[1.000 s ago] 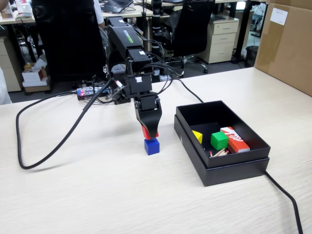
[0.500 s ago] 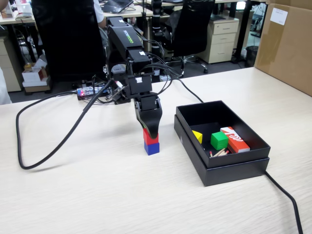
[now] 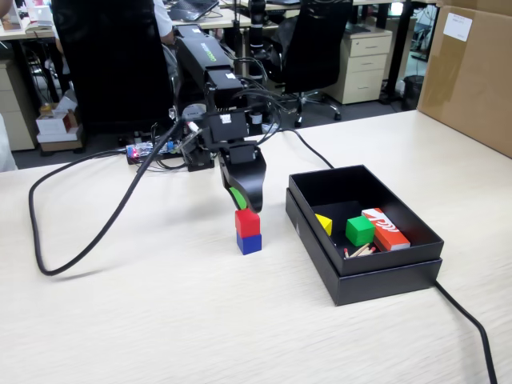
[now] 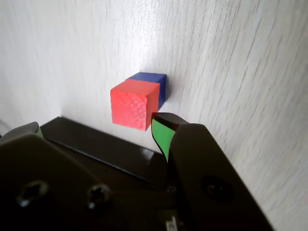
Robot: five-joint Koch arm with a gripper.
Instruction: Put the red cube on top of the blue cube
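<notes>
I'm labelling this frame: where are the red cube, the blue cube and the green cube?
small solid-red cube (image 3: 247,222), fixed view, front face.
small solid-blue cube (image 3: 250,243), fixed view, front face, under the red one.
green cube (image 3: 359,230), fixed view, front face, inside the black box.

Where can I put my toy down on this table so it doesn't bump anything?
The front of the table is bare, below the cable loop and left of the black box. It's crowded around the red cube stacked on the blue cube under the gripper, and inside the box beside the green cube.
</notes>
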